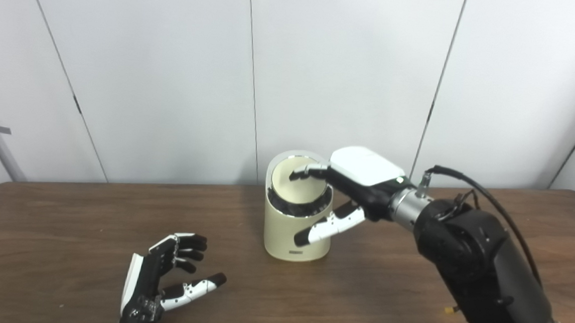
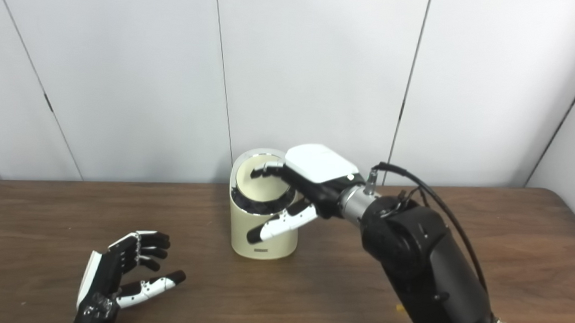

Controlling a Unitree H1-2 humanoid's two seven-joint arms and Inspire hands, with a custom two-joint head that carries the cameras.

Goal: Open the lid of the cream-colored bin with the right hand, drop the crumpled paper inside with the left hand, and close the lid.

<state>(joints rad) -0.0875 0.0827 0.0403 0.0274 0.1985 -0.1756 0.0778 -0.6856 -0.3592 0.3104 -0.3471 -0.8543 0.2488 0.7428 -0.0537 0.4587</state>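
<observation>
Bin (image 1: 297, 234), cream-colored and cylindrical with a slanted top, is being shown standing upright on the wooden table (image 1: 62, 247), near the table's far edge. Its round lid (image 1: 298, 181) is being seen tilted, with a dark gap showing below it inside the chrome-edged rim; the lid is judged to be partly pushed in or swung, though its exact state cannot be told. The right hand (image 1: 345, 195) is being held over the bin from the bin's right side: its fingers (image 1: 307, 172) are being laid spread on the lid face, while the thumb is being kept down in front of the bin wall, apparently to press or steady the lid. Nothing is being gripped by it. The left hand (image 1: 166, 274) is being rested near the table's front edge, in front of the bin and to its left, well apart from it, palm turned inward, fingers loosely curled and apart, holding nothing. No crumpled paper is being seen anywhere. The bin surface is being read as smooth, matte plastic; the table as dark wood grain.
</observation>
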